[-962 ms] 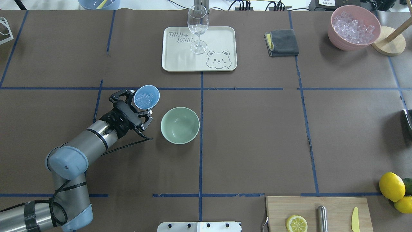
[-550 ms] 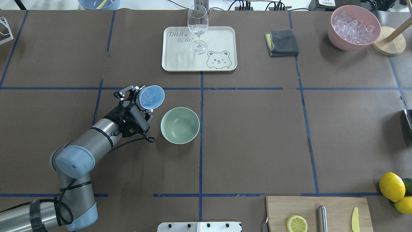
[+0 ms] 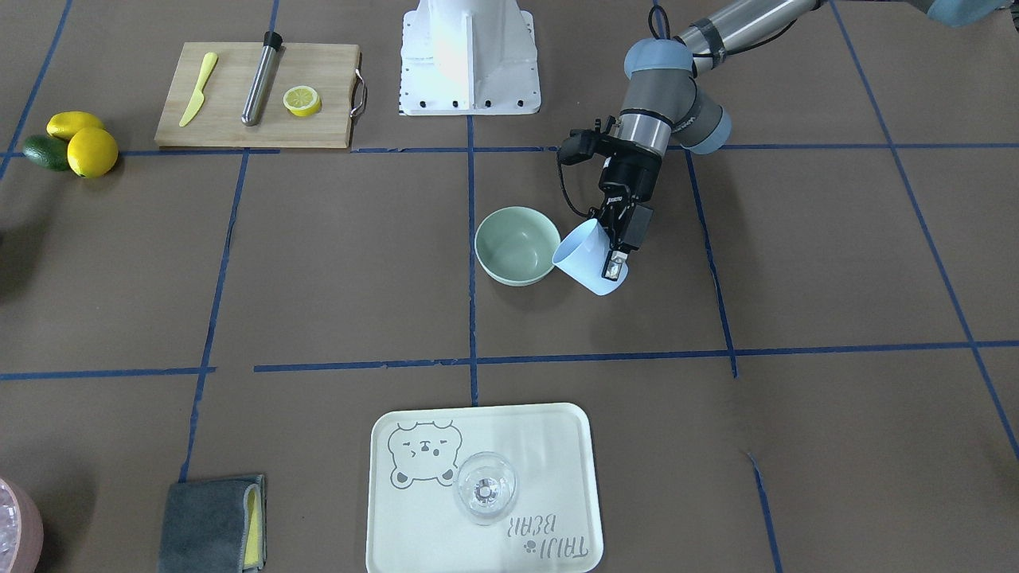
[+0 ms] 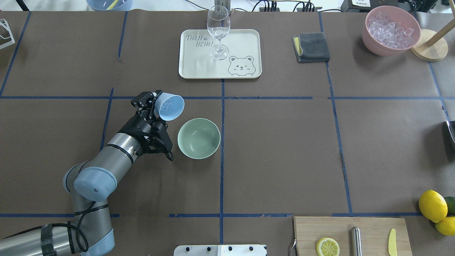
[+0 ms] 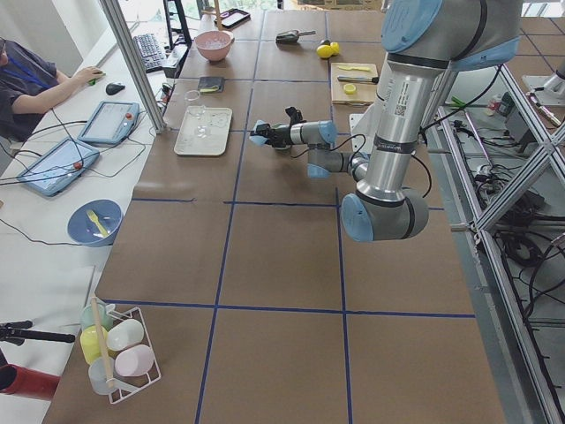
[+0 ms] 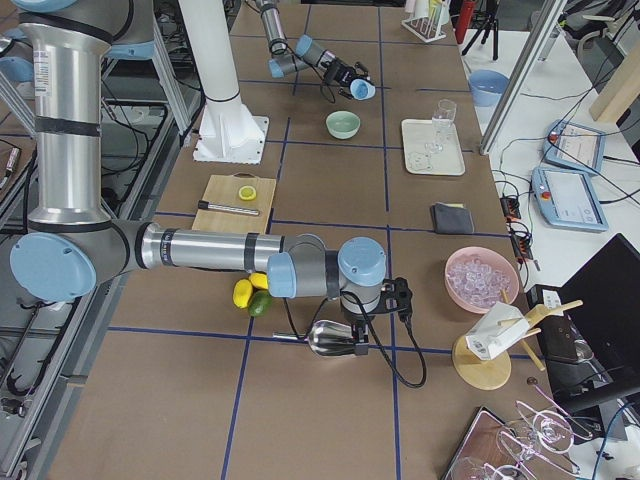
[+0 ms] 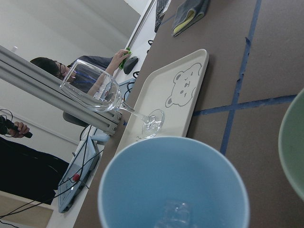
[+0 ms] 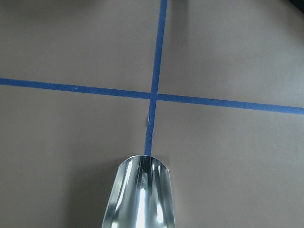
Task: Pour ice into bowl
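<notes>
**1. Small clear glassy ice cubes** [image 7: 173,211]: a handful, lying low against the inner wall of a pale blue plastic cup [image 4: 170,106]. None has left the cup.

**2. Pale blue plastic cup:** tipped well off upright, with its mouth turned toward the bowl. The left claw [image 4: 152,111] grips it across the lower body, fingers clamped on its sides.

**3. Round pale mint-green matte bowl** [image 4: 198,138]: upright on the brown-papered table [image 4: 284,160] and holding nothing. It sits just beside the left claw, on the side the cup's mouth faces. From overhead the cup's lip stands short of the bowl's rim. From the front the two nearly meet.

**4. Step in hand (judgement):** the tilt to pour, begun but not yet delivering.
- The next move calls for carrying the lip over the bowl's hollow, then tipping further and slowly.
- The cubes are slick, so they may come in a rush and bounce off the hard wall or out over the rim.

**5. Clear stemmed wine glass** [image 4: 218,30]: stands on a cream bear-printed tray [image 4: 245,42], beyond the left claw and farther from the robot.

**6. Right claw** [image 6: 352,338]: well apart from the left claw, toward the table's other end, at a shiny steel scoop [image 8: 141,194]. Whether it is open or closed cannot be told.

**7. Pink bowl** [image 4: 373,46]: heaped with ice, near the right claw's end of the table. It is not the task's ice.
</notes>
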Tool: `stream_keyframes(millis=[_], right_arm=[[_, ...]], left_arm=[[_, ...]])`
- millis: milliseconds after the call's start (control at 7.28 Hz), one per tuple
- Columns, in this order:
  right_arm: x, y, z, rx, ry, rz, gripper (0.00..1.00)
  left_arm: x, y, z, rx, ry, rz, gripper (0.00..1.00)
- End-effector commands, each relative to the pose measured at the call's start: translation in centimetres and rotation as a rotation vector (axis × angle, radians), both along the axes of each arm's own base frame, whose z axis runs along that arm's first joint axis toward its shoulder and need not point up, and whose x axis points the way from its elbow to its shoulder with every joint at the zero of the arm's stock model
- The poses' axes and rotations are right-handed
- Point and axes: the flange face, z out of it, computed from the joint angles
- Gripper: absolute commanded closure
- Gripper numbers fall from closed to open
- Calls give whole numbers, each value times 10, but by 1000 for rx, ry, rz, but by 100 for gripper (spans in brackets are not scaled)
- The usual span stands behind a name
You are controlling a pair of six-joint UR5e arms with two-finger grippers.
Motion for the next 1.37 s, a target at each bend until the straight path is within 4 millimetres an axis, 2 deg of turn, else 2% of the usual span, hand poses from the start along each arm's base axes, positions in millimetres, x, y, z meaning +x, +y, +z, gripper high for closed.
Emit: stream_keyframes(millis=[0,412,1237], right_arm=[[4,6,5,-9,-1,8,0],[7,8,6,-12,-1,14,0],[10,13,10,-21,-6,22,0]], left_arm=[[13,15,-11,77,-113,1,100],[28,40,-27,209,-339,-63,100],[30,34,-11,302,-648,-141,100]])
